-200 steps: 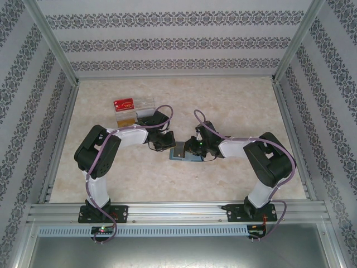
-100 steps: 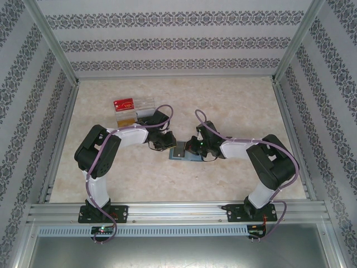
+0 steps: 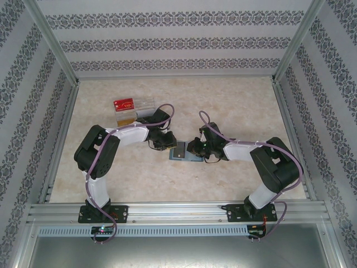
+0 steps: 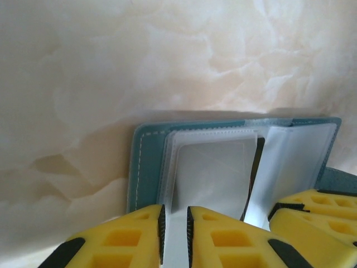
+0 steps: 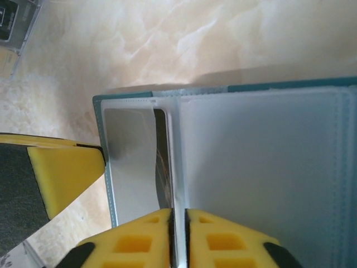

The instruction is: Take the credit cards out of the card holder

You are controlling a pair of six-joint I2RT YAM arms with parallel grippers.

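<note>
The blue-grey card holder lies open on the table between my two grippers. In the left wrist view its teal cover and clear sleeves face me. My left gripper stands a narrow gap open around the edge of a clear sleeve. My right gripper is slightly open over the edge of a clear sleeve page of the card holder. A dark strip sits behind that page; I cannot tell what it is. One tan credit card lies in the clear tray.
The clear plastic tray stands at the back left, just behind the left gripper, with a red card in it. The right gripper sits at the holder's right edge. Wallpapered walls enclose the table.
The right arm has drawn slightly to the right, its elbow moving outward. The left arm and the holder have stayed in place.
</note>
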